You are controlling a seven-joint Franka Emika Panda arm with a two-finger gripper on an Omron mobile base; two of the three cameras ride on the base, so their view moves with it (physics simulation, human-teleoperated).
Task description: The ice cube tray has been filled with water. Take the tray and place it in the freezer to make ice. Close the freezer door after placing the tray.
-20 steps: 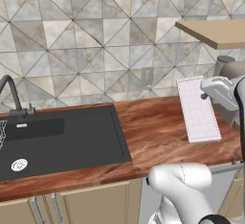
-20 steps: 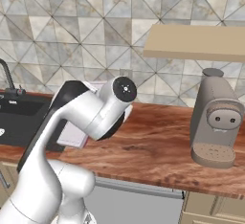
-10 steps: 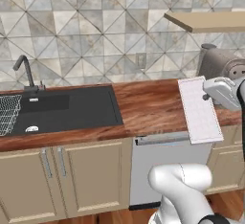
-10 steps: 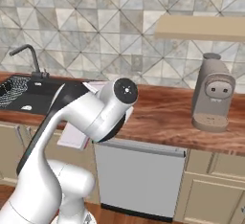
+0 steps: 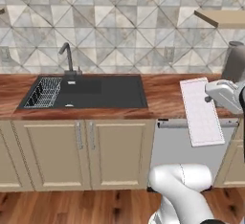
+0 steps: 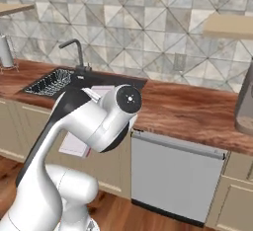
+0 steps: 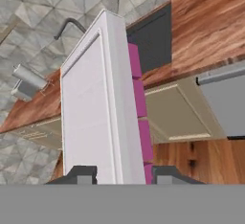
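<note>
The ice cube tray (image 5: pixel 201 112) is a thin pale slab with a faint grid, held in the air in front of the counter edge, above the dishwasher. My gripper (image 5: pixel 211 98) is shut on its right long side. The hand view looks along the tray (image 7: pixel 95 108), which runs edge-on away from the camera with pink cells along its side. A dark fingertip (image 7: pixel 79 173) shows on each side of the tray at the bottom. In the right base view a strip of the tray (image 6: pixel 74 145) shows behind my arm. The freezer and its door are out of view.
A wooden counter (image 5: pixel 162 94) holds a black sink (image 5: pixel 100 91) with a faucet (image 5: pixel 68 58) and a wire rack (image 5: pixel 45 91). Below are beige cabinets (image 5: pixel 79 153) and a grey dishwasher (image 5: pixel 182 144). A coffee machine (image 5: pixel 234 60) stands at the right under a shelf (image 5: pixel 222 17).
The whole picture has shifted: the base has backed away from the counter, so cabinets, dishwasher and floor now show. The tray stays in my shut gripper.
</note>
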